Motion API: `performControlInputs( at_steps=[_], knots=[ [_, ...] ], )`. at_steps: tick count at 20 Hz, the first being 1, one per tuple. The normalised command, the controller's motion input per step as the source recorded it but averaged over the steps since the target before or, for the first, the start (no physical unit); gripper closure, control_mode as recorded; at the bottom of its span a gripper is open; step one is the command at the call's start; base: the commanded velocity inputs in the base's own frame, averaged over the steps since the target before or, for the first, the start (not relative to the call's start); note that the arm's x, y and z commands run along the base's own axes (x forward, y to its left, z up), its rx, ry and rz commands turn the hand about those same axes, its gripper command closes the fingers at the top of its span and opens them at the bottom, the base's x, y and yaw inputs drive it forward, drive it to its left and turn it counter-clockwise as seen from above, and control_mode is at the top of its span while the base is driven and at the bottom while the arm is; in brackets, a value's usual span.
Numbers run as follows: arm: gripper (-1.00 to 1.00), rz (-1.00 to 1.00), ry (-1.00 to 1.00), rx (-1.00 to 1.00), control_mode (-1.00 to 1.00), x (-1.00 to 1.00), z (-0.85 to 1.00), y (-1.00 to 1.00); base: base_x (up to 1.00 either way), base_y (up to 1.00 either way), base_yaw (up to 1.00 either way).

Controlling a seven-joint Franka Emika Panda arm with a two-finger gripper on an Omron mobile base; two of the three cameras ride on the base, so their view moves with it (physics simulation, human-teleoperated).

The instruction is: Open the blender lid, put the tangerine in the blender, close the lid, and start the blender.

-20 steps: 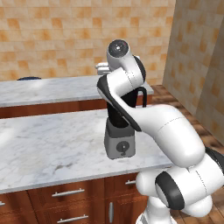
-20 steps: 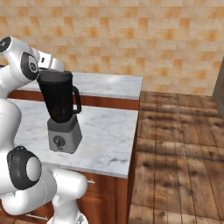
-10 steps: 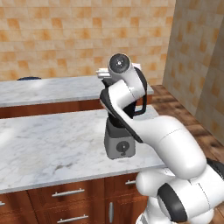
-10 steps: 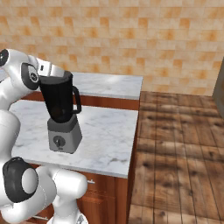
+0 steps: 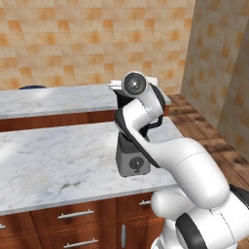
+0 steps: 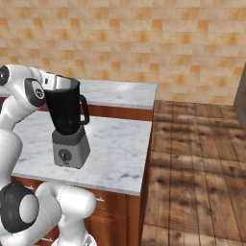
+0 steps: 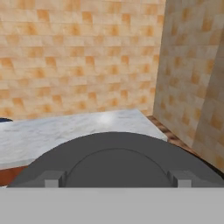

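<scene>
Hovering just above the flat round dark grey blender lid [image 7: 116, 159], the two-finger gripper [image 7: 114, 178] seems spread open; contact unclear.

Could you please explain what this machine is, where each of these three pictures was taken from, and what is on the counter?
The machine is a white robot arm on a base that can drive, in a rendered kitchen. Two pictures come from cameras on that base, behind the arm to its left and right, so they show the same scene from two sides. The third comes from a camera on the hand, looking along the claw. On the marble counter stands a blender: a black jar with a side handle on a grey base with a round dial. The arm reaches to the jar's top. In the hand view the dark grey blender lid sits right in front of the claw, whose tips stand wide apart, so it seems to be gripping nothing.
</scene>
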Motion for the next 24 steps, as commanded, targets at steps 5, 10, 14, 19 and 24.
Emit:
performControlInputs(
  at_steps=[5, 10, 14, 19, 24],
  knots=[
    [-1.00, 0.00, 0.00, 0.00, -1.00, 0.00, -0.01, 0.00, 0.00, 0.00, 0.00],
    [-1.00, 0.00, 0.00, 0.00, -1.00, 0.00, 0.02, 0.00, 0.00, 0.00, 0.00],
    [-1.00, 0.00, 0.00, 0.00, -1.00, 0.00, 0.24, 0.00, 0.00, 0.00, 0.00],
    [-1.00, 0.00, 0.00, 0.00, -1.00, 0.00, 0.38, 0.00, 0.00, 0.00, 0.00],
    [-1.00, 0.00, 0.00, 0.00, -1.00, -0.01, 0.31, 0.00, 0.00, 0.00, 0.00]
  ],
)
